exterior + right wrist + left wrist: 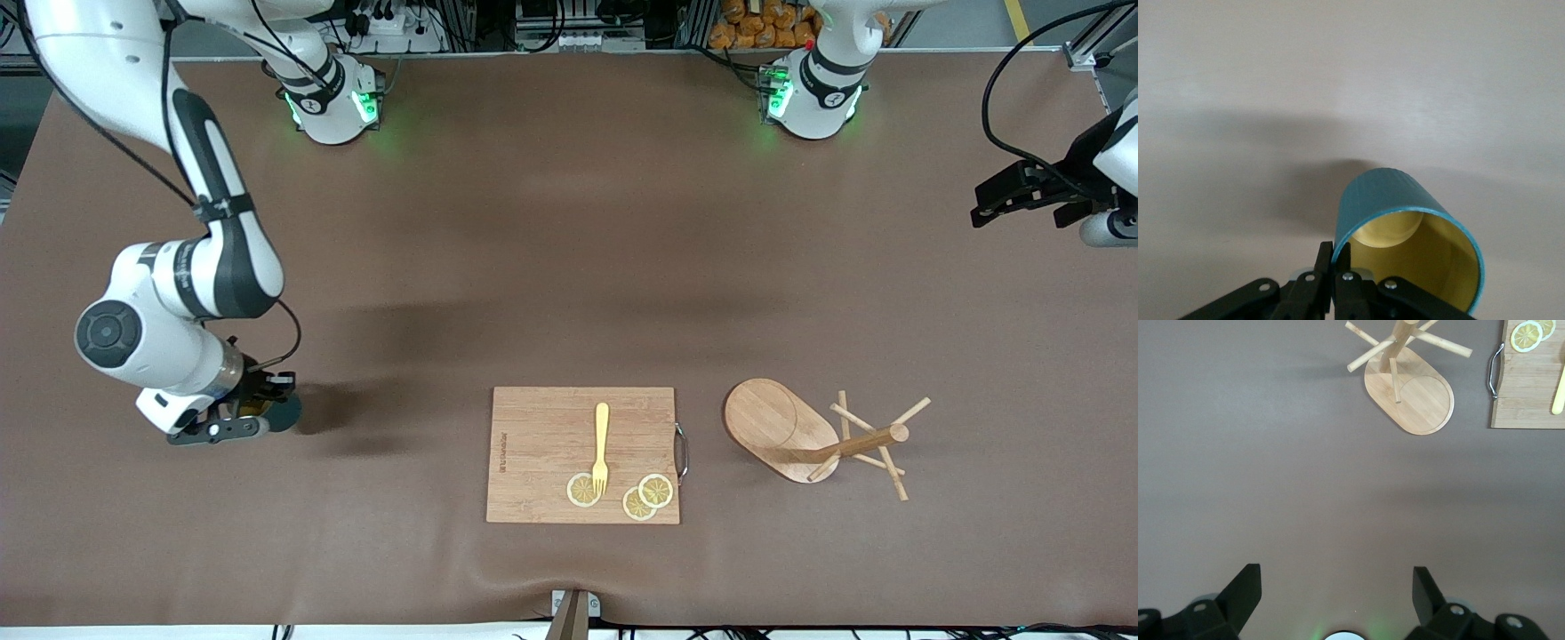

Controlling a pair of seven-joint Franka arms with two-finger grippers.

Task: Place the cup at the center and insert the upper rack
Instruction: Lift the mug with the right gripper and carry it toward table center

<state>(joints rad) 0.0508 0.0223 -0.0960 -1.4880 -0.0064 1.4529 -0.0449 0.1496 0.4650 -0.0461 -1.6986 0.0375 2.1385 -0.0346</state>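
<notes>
matt ribbed cup (1388, 193), wood upper rack (791, 431), prob. bamboo

The right gripper (1332, 257) fingers (1341, 259) pinch the cup (1408, 240) rim.

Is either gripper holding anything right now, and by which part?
The right gripper pinches the cup by its rim wall. The left gripper is open, holding nothing.
</notes>
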